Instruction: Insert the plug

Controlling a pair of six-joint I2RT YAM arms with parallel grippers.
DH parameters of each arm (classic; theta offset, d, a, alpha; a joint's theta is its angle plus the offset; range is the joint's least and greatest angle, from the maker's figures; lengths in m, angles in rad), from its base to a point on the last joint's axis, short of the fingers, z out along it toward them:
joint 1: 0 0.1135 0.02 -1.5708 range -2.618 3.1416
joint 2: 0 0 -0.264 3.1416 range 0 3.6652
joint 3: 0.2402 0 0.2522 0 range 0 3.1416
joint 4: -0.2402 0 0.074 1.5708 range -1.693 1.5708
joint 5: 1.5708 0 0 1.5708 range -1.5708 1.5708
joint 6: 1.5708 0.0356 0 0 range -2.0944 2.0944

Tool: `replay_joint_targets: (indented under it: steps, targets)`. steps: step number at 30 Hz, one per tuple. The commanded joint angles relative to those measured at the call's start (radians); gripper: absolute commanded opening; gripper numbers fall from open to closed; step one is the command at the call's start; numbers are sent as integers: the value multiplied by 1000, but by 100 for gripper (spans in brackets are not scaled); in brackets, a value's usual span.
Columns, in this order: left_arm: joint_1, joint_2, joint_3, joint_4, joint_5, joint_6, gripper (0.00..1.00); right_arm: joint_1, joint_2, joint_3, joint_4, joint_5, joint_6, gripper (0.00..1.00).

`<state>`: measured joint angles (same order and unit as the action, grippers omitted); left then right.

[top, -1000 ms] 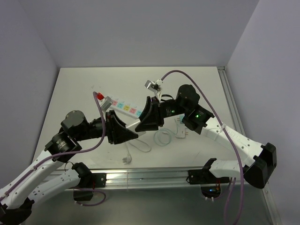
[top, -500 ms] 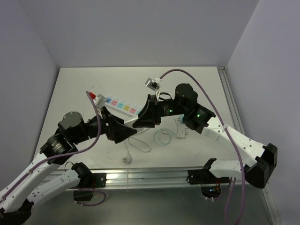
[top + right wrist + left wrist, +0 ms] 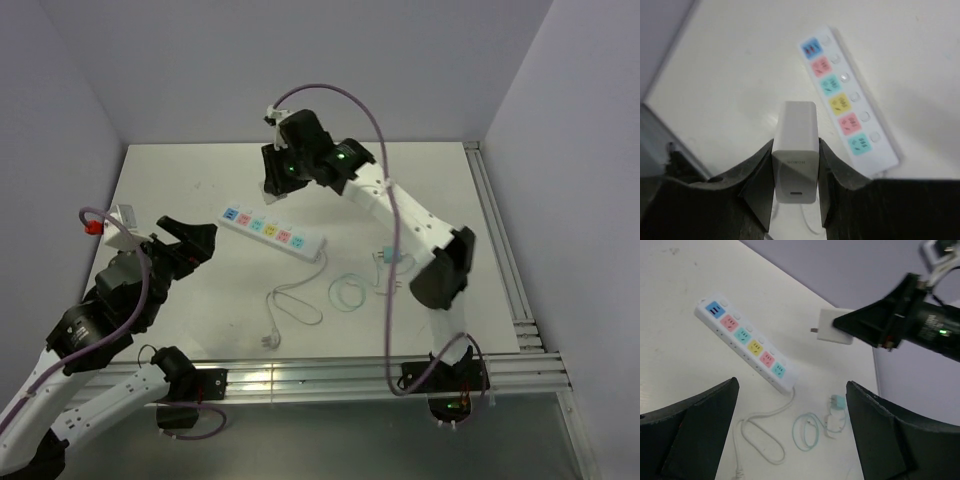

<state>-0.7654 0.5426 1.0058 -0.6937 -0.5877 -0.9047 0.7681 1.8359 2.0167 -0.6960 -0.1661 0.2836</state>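
Observation:
The plug [image 3: 795, 150] is a white charger block with short prongs, and my right gripper [image 3: 795, 165] is shut on its sides. In the left wrist view the plug [image 3: 834, 326] hangs in the air beyond the power strip [image 3: 746, 340], prongs pointing left. The white strip [image 3: 272, 230] with its coloured sockets lies flat mid-table. My right gripper [image 3: 275, 178] is raised above the far side of the strip's left end. My left gripper [image 3: 193, 245] is drawn back at the left, open and holding nothing.
The strip's white cord [image 3: 290, 305] loops toward the near edge. A coiled teal cable [image 3: 348, 292] and a small teal charger [image 3: 390, 258] lie right of the cord. The right arm's purple cable [image 3: 385, 200] arcs over the table.
My left gripper opened and pulled back to the left, away from the strip. The right arm swung down and toward the far side, carrying the plug.

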Motion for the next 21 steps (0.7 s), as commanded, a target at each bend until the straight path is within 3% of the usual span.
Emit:
replay_joint_targets:
  steps: [1, 3, 6, 15, 18, 19, 21]
  targets:
    - [2, 26, 33, -21, -133, -42, 94, 2, 227, 294, -404, 204, -63, 0]
    - [2, 30, 17, -4, -141, -45, 93, 5, 322, 356, -450, 279, -54, 0]
    - [2, 51, 7, -24, -196, -86, 92, 2, 339, 299, -410, 315, 32, 0]
    - [2, 224, 79, -170, -327, -267, 90, -9, 336, 177, -324, 261, 308, 0]
    - [2, 287, 89, -100, -328, -254, 89, -12, 286, 110, -257, 232, 344, 0]
    - [2, 310, 88, -60, -337, -238, 88, -13, 273, 102, -254, 259, 353, 0]
    - [17, 357, 99, 84, -327, -147, 68, -26, 228, 41, -232, 281, 364, 0]
